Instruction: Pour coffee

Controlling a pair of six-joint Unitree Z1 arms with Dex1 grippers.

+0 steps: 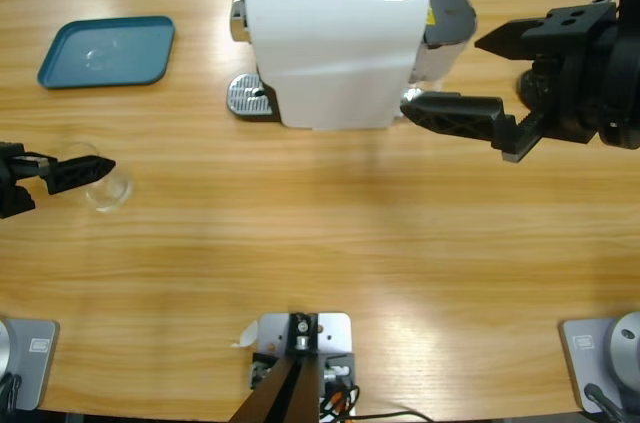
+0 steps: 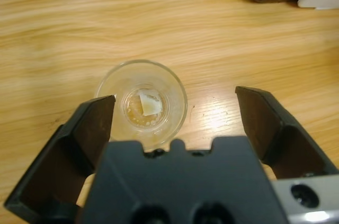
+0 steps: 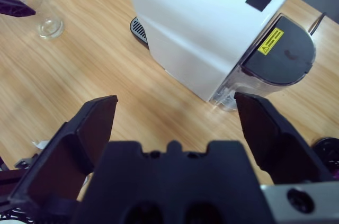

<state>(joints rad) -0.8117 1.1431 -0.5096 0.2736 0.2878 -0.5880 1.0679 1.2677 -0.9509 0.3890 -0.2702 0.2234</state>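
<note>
A small clear glass (image 1: 105,186) is seen standing upright on the wooden bench (image 1: 320,263) near its left edge, its mouth turned straight up, so that its long axis is vertical. In the left wrist view the glass (image 2: 142,104) is looked into from above: the wood shows through its clear bottom, and a pale patch, perhaps a reflection, is seen over it.

The left gripper (image 1: 75,175) is held over the glass from the left edge of the high view. Its jaws are spread wide, and in the left wrist view the left gripper (image 2: 175,113) is placed so that the glass lies nearer one jaw than the other; whether that jaw touches the glass cannot be told.

The white coffee machine (image 1: 335,38) is set at the far middle of the bench, its long axis running left to right, with the metal drip tray (image 1: 248,96) at its left end and the dark-lidded water tank (image 1: 445,23) at its right end. A yellow warning label (image 3: 270,41) is seen on the tank lid.

The right gripper (image 1: 460,78) is held just beside the tank end of the machine, its jaws parted wide and nothing between them.

A teal tray (image 1: 107,51) lies at the far left of the bench, well apart from the glass.
</note>
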